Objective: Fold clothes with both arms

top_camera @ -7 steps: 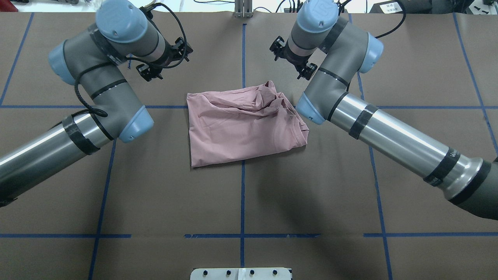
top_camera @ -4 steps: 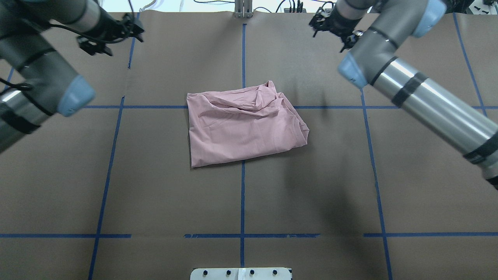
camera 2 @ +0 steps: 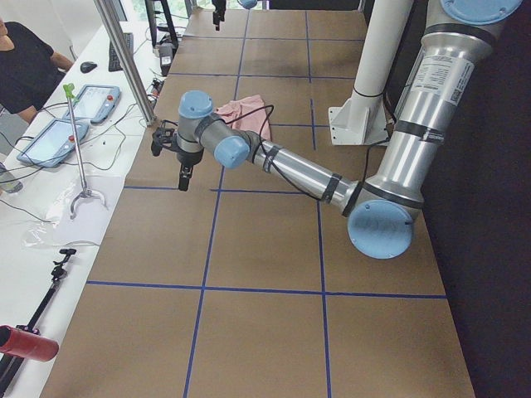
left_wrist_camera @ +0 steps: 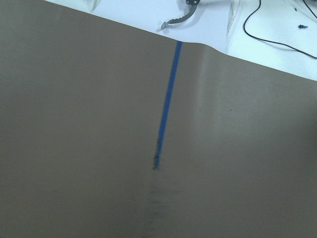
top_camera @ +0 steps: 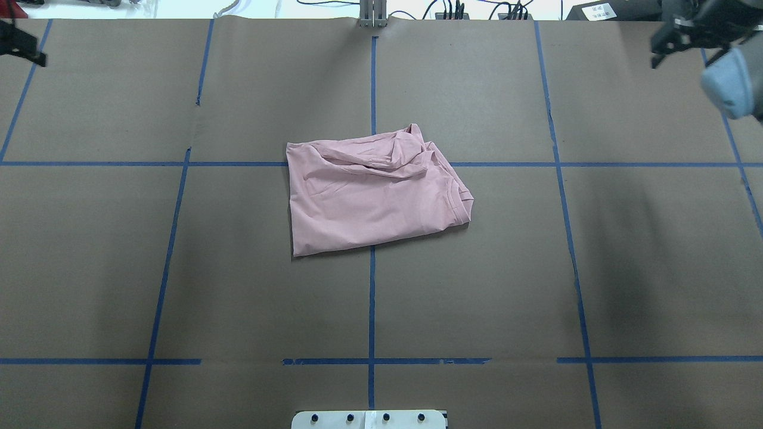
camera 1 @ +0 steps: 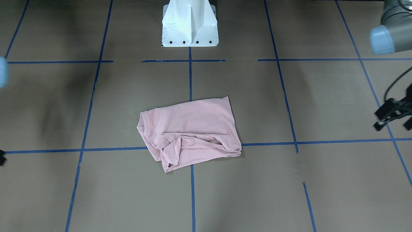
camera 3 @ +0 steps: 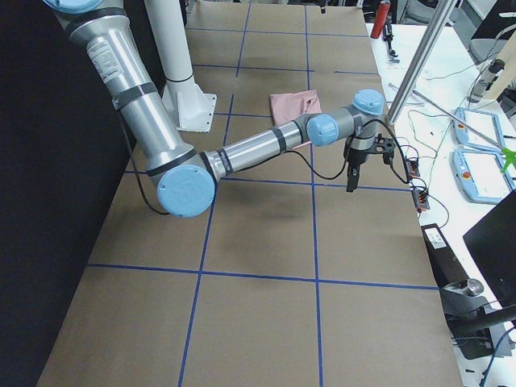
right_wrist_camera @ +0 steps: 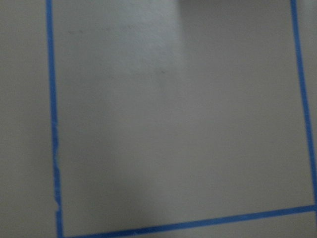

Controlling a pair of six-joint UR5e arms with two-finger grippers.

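Note:
The pale pink T-shirt [top_camera: 375, 190] lies folded into a rough rectangle at the table's middle, bunched along its far edge, collar toward my right. It also shows in the front view [camera 1: 190, 132]. Its print is hidden. My left gripper [camera 1: 394, 124] hangs open and empty far out at the table's left side, cut off at the overhead view's corner [top_camera: 21, 46]. My right gripper [top_camera: 679, 37] is open and empty at the far right corner, well away from the shirt. The wrist views show bare brown table and blue tape, the left one also the white bench beyond the edge.
The white pedestal base [camera 1: 190, 25] stands at the table's near edge. Blue tape lines [top_camera: 372, 298] grid the brown surface. Beyond the far edge is a white bench with tablets [camera 2: 79, 108], cables and a metal post [camera 2: 124, 58]; a person [camera 2: 21, 66] sits there.
Both arms have swung outward and away from the shirt, from beside its far edge to the table's far left and right corners. The shirt has not moved.

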